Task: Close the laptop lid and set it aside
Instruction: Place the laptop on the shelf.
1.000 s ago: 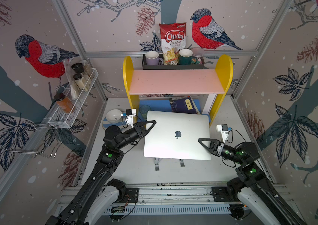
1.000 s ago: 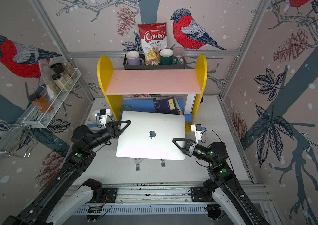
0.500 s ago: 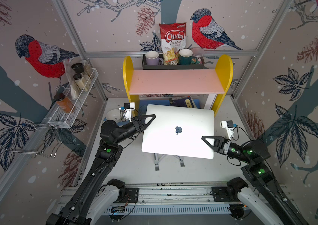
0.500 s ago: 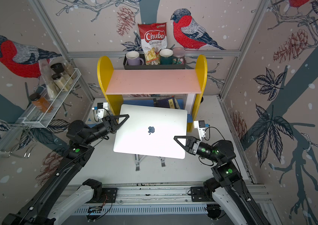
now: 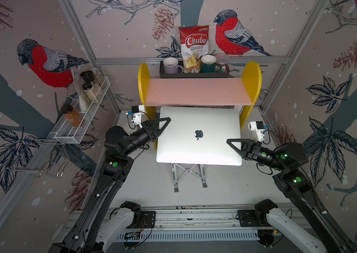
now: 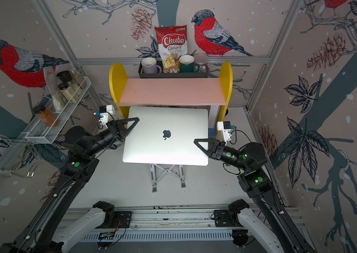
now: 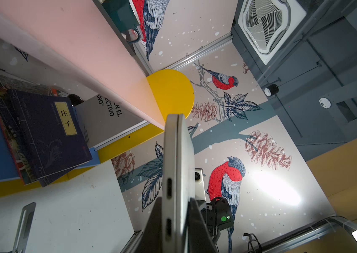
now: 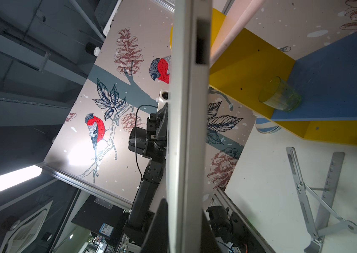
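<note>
A white tabletop [image 5: 228,186] carries a pink shelf [image 5: 197,92] with yellow sides at the back. Just in front of the shelf, a silver laptop [image 5: 184,146] is held in the air above a folding stand [image 5: 189,173]. Its laptop lid [image 6: 166,118] is shut flat against the base. The left hand [image 5: 164,123] pinches the laptop's left edge, and the right hand [image 5: 231,142] pinches its right edge.

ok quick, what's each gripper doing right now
left gripper: shut on the laptop, left edge
right gripper: shut on the laptop, right edge
</note>
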Robot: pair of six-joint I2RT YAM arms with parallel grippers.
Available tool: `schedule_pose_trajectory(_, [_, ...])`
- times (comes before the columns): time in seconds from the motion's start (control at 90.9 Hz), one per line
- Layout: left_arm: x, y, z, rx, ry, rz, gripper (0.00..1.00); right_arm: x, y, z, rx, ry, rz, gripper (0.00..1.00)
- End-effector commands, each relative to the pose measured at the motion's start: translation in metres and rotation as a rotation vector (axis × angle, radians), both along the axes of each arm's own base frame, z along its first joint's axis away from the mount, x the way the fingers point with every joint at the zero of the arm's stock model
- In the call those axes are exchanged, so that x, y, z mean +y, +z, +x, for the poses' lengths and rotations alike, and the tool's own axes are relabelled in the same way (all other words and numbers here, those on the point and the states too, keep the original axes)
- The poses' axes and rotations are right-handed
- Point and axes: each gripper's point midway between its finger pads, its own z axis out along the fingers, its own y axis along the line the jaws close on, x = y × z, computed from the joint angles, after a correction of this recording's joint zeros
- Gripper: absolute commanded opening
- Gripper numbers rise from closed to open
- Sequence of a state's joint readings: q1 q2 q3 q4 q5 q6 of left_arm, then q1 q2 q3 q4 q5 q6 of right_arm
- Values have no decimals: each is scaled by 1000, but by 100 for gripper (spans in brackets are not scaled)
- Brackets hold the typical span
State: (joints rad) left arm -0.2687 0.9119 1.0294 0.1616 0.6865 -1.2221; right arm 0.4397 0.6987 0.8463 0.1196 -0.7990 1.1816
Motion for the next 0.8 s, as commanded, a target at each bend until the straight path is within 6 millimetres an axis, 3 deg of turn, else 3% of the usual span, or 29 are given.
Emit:
schedule_pose_trajectory(0.0, [26,0,37,15,240,14,0,2,28,1,-86,11,16,0])
schedule_pose_trajectory(0.066, [26,4,41,16,243,5,0,3,35,10,-65,8,17,0])
schedule_pose_trajectory(0.297, [24,11,60,41,262,-21,16,-2,48,39,1,-36,34,0])
schedule_pose_trajectory(0.374, [25,11,68,54,275,-42,17,-6,48,52,26,-56,43,0])
schedule_pose_trajectory(0.671, [23,9,84,76,307,-73,38,-23,43,84,105,-134,77,0])
schedule_pose_trajectory(0.792, [17,7,87,79,295,-75,39,-25,40,93,132,-145,107,0])
